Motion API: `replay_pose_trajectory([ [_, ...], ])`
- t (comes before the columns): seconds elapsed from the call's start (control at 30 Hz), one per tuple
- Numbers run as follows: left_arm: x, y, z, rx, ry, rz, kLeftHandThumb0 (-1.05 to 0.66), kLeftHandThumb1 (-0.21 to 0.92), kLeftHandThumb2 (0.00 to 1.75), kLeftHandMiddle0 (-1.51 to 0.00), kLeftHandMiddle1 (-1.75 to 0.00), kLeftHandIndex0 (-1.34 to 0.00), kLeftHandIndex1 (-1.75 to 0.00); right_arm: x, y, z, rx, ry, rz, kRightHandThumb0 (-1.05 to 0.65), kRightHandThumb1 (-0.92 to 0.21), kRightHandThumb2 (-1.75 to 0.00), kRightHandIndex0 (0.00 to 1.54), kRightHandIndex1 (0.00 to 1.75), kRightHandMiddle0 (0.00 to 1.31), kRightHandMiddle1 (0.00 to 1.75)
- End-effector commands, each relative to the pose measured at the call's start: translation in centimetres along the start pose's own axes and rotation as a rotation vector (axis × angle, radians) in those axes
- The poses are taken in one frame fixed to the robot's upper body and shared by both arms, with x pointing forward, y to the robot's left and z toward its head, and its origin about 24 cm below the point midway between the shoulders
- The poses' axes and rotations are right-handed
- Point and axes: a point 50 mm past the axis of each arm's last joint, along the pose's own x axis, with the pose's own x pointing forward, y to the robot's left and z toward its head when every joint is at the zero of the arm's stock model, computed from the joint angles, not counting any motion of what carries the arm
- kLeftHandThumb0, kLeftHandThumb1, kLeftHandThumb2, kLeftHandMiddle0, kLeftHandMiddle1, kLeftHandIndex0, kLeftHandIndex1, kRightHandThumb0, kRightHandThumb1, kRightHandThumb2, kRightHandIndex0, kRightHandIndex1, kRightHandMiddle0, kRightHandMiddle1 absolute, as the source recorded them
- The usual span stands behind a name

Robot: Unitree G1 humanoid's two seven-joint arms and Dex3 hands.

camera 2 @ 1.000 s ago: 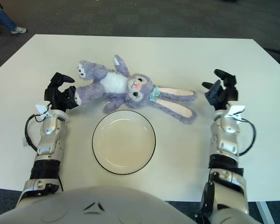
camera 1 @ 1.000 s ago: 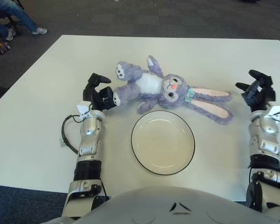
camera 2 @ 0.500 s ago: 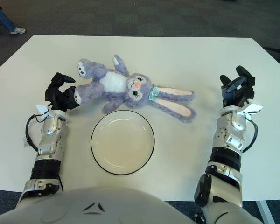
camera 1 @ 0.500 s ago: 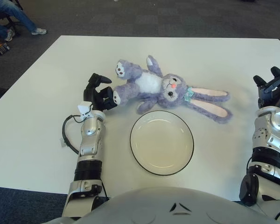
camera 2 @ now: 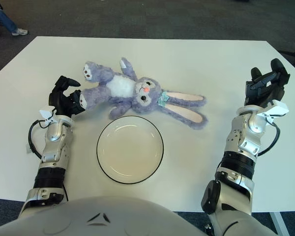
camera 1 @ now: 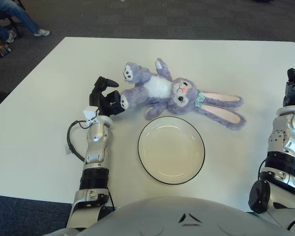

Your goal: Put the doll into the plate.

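Doll (camera 1: 172,93) lies on the table (camera 1: 49,108) just beyond the empty plate (camera 1: 171,150), one foot resting against the left hand (camera 1: 104,100) fingers, while the right hand (camera 2: 265,88), fingers loosely spread, has drawn away, leaving the move to the left.

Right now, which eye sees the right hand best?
The right eye view: the whole right hand shows there, raised off to the right of the doll and holding nothing. In the left eye view the picture's edge cuts it off, so only part of it shows.
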Motion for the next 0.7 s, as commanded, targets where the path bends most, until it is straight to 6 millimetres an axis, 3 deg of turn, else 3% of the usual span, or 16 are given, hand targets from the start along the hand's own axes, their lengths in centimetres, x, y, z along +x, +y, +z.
replay_pose_trajectory([
  [0.0, -3.0, 0.3, -3.9, -0.008, 0.174, 0.043, -0.47, 0.35, 1.27, -1.29, -1.75, -0.59, -1.75, 0.7, 1.4, 1.5, -0.138, -0.054, 0.130, -0.62, -0.92, -0.79, 0.38, 1.50, 0.00, 1.25],
  [0.17, -3.0, 0.2, -3.9, -0.006, 0.179, 0.040, -0.47, 0.35, 1.27, -1.30, -1.75, -0.58, -1.75, 0.8, 2.4, 2.2, -0.363, -0.107, 0.299, -0.63, -0.92, -0.69, 0.49, 1.70, 0.00, 1.15],
  [0.3, -3.0, 0.2, -3.8, -0.008, 0.179, 0.041, -0.47, 0.35, 1.27, -1.30, -1.75, -0.58, -1.75, 0.6, 3.7, 2.9, -0.539, -0.183, 0.384, -0.70, -0.92, -0.63, 0.30, 1.63, 0.00, 1.01],
  [0.47, -3.0, 0.1, -3.7, -0.004, 0.174, 0.043, -0.47, 0.36, 1.26, -1.30, -1.75, -0.58, -1.75, 0.4, 4.2, 3.1, -0.734, -0.264, 0.457, -0.79, -0.92, -0.60, 0.26, 1.68, 0.00, 0.97],
  [0.6, -2.9, 0.2, -3.7, 0.003, 0.172, 0.042, -0.46, 0.37, 1.25, -1.29, -1.75, -0.57, -1.75, 0.2, 4.7, 3.3, -0.846, -0.317, 0.539, -0.88, -0.92, -0.58, 0.32, 1.73, 0.00, 0.96],
  [0.67, -2.9, 0.2, -3.8, 0.007, 0.174, 0.040, -0.46, 0.37, 1.25, -1.29, -1.75, -0.57, -1.75, 0.1, 4.8, 3.7, -0.917, -0.355, 0.600, -0.95, -0.92, -0.55, 0.52, 1.74, 0.00, 0.91],
])
